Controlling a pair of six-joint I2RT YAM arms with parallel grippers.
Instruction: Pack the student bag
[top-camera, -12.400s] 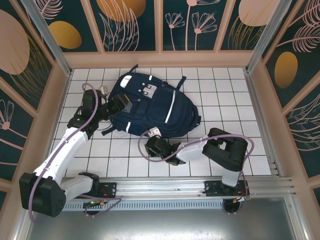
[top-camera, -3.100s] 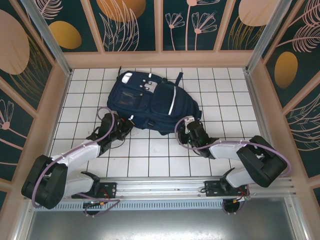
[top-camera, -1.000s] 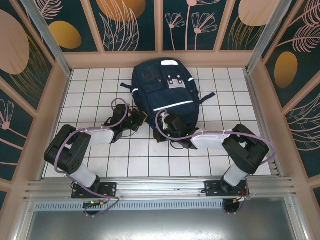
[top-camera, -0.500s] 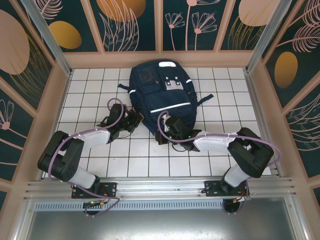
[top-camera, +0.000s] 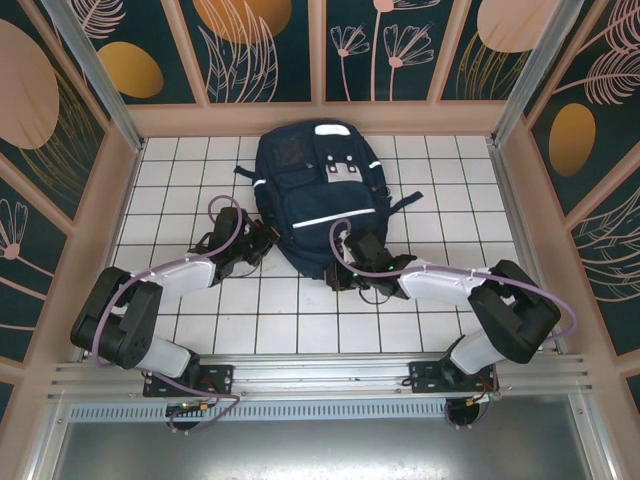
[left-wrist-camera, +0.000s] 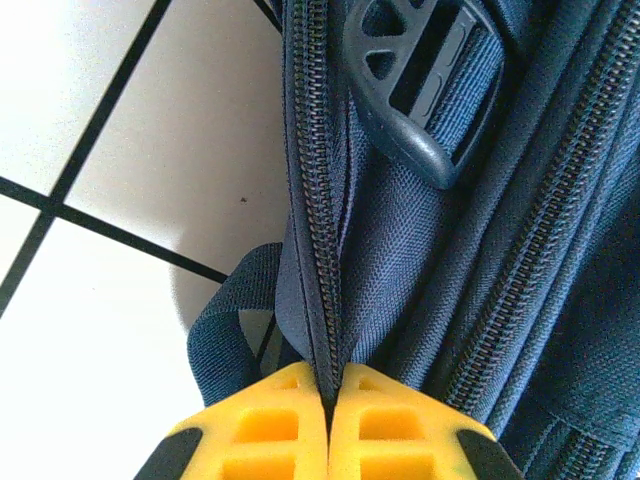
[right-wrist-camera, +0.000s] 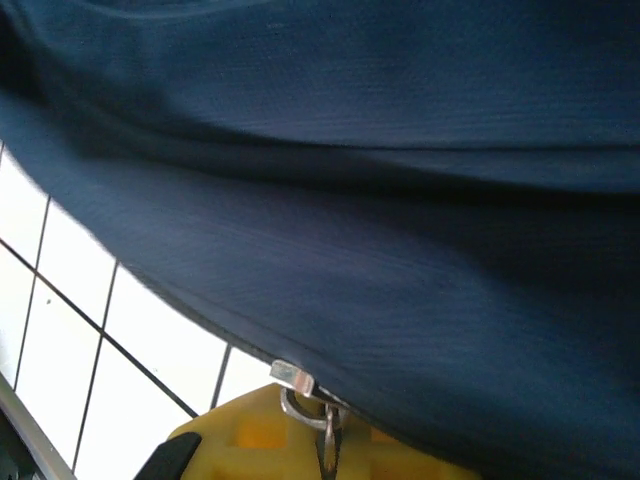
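Student bag (top-camera: 320, 185) lies flat on the table (top-camera: 170, 165), near the middle of its far edge, with its near end between both arms. It is soft fabric and looks bulky, so I judge it will sag and fold; take it by seams, straps or zipper parts. The left gripper (left-wrist-camera: 328, 425) is pinched closed on a zipper seam, the right gripper (right-wrist-camera: 325, 455) on the metal zipper pull (right-wrist-camera: 296, 378). The wrist views show you these grips closely; the top view gives you the whole bag.
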